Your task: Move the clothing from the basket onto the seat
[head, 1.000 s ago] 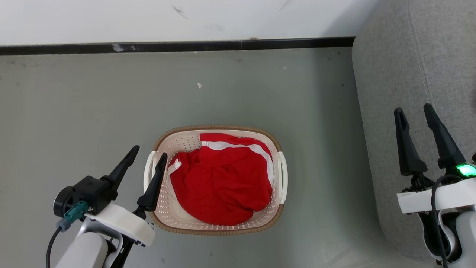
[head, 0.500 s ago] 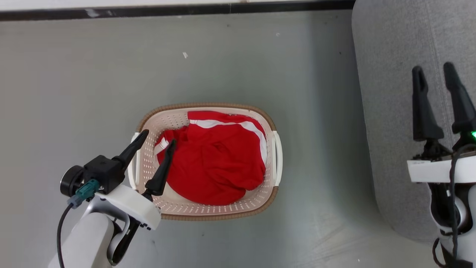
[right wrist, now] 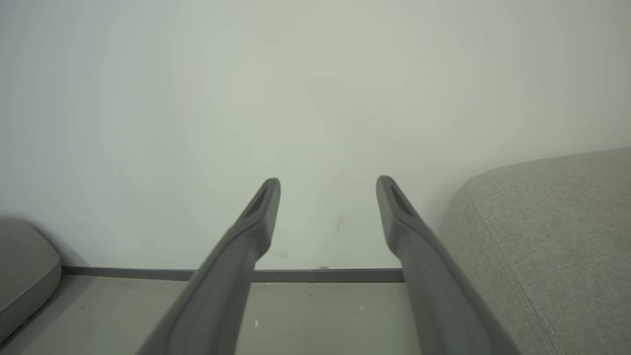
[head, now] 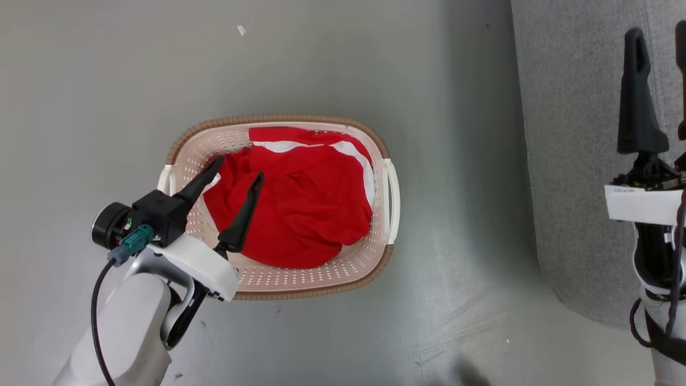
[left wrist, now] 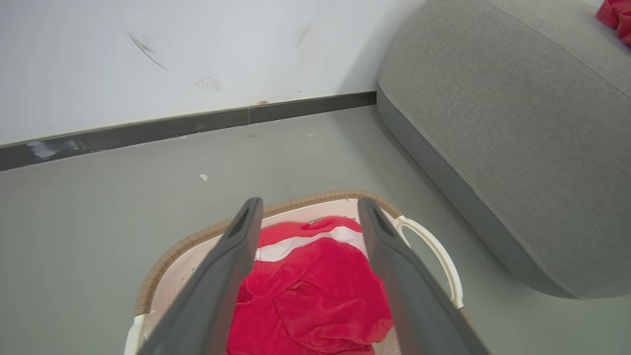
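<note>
over the basket [head: 300, 276], left gripper [head: 239, 167] wide above clothing [head: 311, 214], right gripper [head: 659, 29] wide over seat [head: 568, 134], floor [head: 461, 161] between

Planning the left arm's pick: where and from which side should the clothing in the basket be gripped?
Probably a raised fold near the middle of the clothing, from above: the basket walls block the sides, and the open left gripper hangs over its left part.

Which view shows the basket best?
Head view: nearly the whole basket from above, rim and both handles. The left wrist view catches its far rim and a handle. The right wrist view faces the wall.
</note>
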Controlling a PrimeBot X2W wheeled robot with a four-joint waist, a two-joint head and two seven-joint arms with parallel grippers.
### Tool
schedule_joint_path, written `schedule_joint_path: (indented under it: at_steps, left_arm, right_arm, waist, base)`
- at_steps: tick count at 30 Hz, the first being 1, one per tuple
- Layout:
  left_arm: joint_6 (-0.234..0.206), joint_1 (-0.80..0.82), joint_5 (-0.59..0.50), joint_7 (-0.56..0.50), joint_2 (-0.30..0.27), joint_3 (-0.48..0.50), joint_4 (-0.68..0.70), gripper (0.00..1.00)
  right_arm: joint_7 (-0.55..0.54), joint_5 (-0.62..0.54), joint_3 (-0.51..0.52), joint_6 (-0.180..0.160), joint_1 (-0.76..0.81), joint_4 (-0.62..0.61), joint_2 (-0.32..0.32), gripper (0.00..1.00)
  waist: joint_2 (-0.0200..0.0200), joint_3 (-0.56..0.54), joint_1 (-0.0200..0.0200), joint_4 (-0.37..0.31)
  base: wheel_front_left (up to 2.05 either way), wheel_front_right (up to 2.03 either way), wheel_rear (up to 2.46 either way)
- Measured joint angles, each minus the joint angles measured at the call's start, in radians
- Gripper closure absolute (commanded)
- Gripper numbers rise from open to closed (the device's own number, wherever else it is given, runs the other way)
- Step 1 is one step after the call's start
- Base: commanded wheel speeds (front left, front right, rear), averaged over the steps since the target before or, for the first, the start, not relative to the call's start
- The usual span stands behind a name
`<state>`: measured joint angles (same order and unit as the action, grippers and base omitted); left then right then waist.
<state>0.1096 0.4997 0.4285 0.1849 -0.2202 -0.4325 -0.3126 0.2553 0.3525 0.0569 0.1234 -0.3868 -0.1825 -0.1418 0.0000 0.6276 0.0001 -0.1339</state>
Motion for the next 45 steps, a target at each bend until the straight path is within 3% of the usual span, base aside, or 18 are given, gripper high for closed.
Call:
schedule_joint_path:
  at_steps: [20,45]
  left_arm:
    - [0.009,0.128,-0.011,-0.062,0.006,-0.056,-0.146,0.00]
    - [0.009,0.299,-0.110,-0.124,-0.007,-0.106,-0.379,0.00]
  right_arm:
    - [0.000,0.007,-0.010,0.000,-0.146,-0.026,0.013,0.00]
    - [0.000,0.011,-0.041,0.000,-0.267,-0.040,0.066,0.00]
  waist:
    - [0.0001,0.159,0.0000,-0.053]
    - [0.0000,0.314,0.0000,-0.156]
  base:
    - [0.00,0.00,0.00]
    - [0.00,0.00,0.00]
